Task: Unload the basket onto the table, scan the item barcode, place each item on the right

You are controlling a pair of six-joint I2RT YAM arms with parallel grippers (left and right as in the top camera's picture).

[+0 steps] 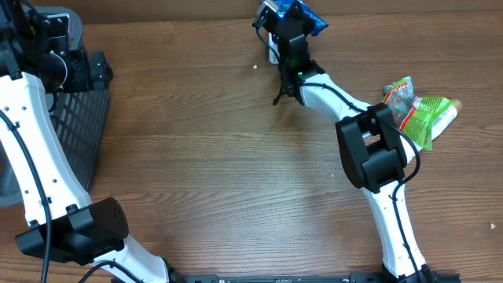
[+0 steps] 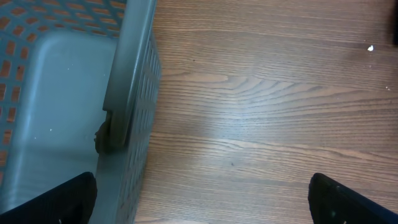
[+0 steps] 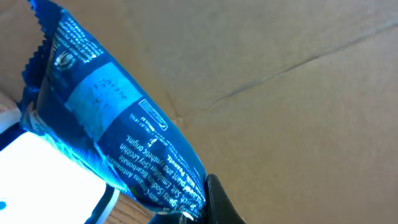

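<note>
Overhead, the right gripper (image 1: 291, 31) is reaching toward the table's (image 1: 220, 157) 1 o'clock edge, clenching a blue packet (image 1: 311, 19) over a white object (image 1: 272, 49). Green snack bags (image 1: 420, 114) are lying at 3 o'clock, and a dark mesh basket (image 1: 82, 126) is sitting at 9 o'clock beneath the left arm (image 1: 31, 141).

The left wrist view is showing the left gripper (image 2: 202, 208), its fingers (image 2: 62, 199) spread wide and released, straddling the basket's grey rim and bare wood grain.

Only the right wrist view is showing the packet's white print, with one dark finger (image 3: 217, 199) pinching its lower end. A bright white panel (image 3: 43, 177) is glowing at 7 o'clock, and creased brown cardboard (image 3: 292, 99) is standing behind.
</note>
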